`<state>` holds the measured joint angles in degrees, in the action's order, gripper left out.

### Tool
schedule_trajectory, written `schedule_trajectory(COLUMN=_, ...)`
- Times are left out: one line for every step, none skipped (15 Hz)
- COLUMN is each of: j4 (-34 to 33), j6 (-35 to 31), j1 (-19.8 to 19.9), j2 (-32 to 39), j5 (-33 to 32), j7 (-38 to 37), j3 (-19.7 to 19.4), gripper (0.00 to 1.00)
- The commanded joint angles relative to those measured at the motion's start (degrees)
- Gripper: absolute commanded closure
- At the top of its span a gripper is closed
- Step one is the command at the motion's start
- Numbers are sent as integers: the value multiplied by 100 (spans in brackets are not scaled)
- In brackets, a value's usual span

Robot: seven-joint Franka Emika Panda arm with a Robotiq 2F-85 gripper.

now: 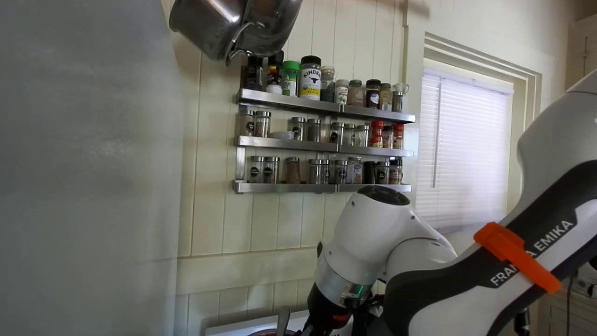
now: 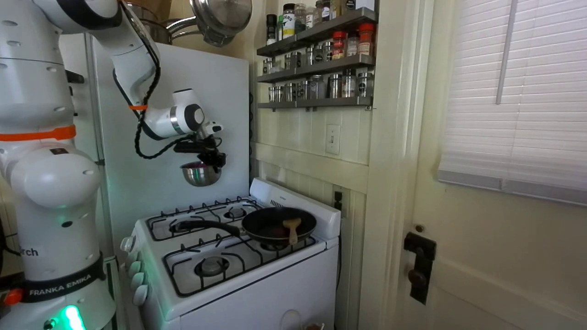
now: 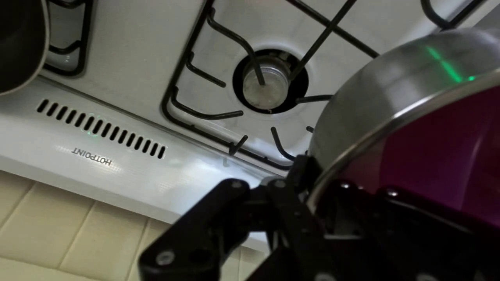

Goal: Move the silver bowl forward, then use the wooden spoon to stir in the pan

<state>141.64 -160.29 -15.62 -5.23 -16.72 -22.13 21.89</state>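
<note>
The silver bowl (image 2: pixel 201 174) hangs level above the back burner by the fridge, clear of the grates. My gripper (image 2: pixel 214 160) is shut on its rim. In the wrist view, the bowl's metal wall (image 3: pixel 383 93) and its pink-purple inside fill the right, with the rim between my fingers (image 3: pixel 315 186). The black pan (image 2: pixel 257 223) sits on the other back burner; part of it shows in the wrist view (image 3: pixel 21 47). The wooden spoon (image 2: pixel 292 229) lies in the pan, leaning on the rim. In an exterior view, my gripper (image 1: pixel 310 330) is mostly cut off by the bottom edge.
The white stove (image 2: pixel 257 286) has black raised grates (image 2: pixel 213 247) and a back panel (image 3: pixel 97 132). The fridge (image 2: pixel 220 87) stands beside the bowl. Spice shelves (image 1: pixel 289 187) are on the wall, with hanging pots (image 1: pixel 214 28) above. The pan handle (image 2: pixel 206 224) reaches toward the stove front.
</note>
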Motion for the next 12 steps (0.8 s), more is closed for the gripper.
schedule_trajectory(j4=591, j6=101, j1=27, j2=-792, j5=27, j7=-480, j3=20, gripper=98)
schedule_trajectory(j4=694, j6=129, j1=49, j2=-936, j5=16, j7=-602, j3=21, gripper=98)
schedule_trajectory(j4=786, j6=166, j1=15, j2=-1035, j5=137, j7=-594, j3=-9, gripper=98)
schedule_trajectory(j4=873, j6=191, j1=-11, j2=-1103, j5=213, j7=-611, j3=-32, gripper=98)
schedule_trajectory(j4=966, j6=197, j1=-66, j2=-1159, j5=340, j7=-571, j3=-72, gripper=98)
schedule_trajectory(j4=1074, j6=172, j1=-99, j2=-1224, j5=448, j7=-565, j3=-102, gripper=98)
schedule_trajectory(j4=1180, j6=145, j1=23, j2=-1298, j5=657, j7=-506, j3=21, gripper=98)
schedule_trajectory(j4=1224, j6=146, j1=106, j2=-1318, j5=369, j7=-890, j3=15, gripper=98)
schedule_trajectory(j4=1005, j6=79, j1=34, j2=-998, j5=383, j7=-553, j3=-36, gripper=93)
schedule_trajectory(j4=1078, j6=79, j1=53, j2=-1042, j5=380, j7=-647, j3=-36, gripper=93)
schedule_trajectory(j4=1122, j6=79, j1=67, j2=-1073, j5=380, j7=-696, j3=-37, gripper=93)
schedule_trajectory(j4=1148, j6=79, j1=74, j2=-1096, j5=380, j7=-716, j3=-37, gripper=93)
